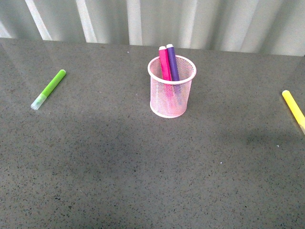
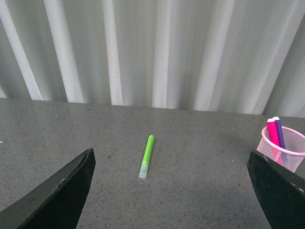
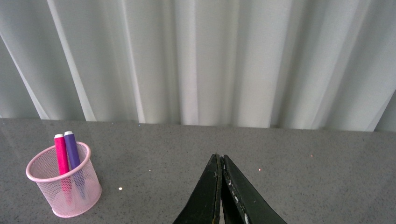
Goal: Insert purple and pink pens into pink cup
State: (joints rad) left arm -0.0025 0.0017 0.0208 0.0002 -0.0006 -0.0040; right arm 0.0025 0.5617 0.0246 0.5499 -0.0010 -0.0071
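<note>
Left jaws [image 2: 171, 200] spread wide with nothing between them, hanging above the desk [image 1: 143, 181] with the lime green marker [image 2: 147, 156] lying flat on the grey surface beyond; right jaws [image 3: 220, 196] pressed together, tips touching, gripping nothing. Farther out, near the middle of the desk, the pink cup [image 1: 171, 88] standing upright, with the pink pen [image 1: 165, 63] and the purple pen [image 1: 172, 62] side by side inside it, touching, leaning against the far rim, ends poking above it. Well apart to the left, the green marker again, and at the far right edge a yellow marker [image 1: 293, 109], both flat on the desk.
</note>
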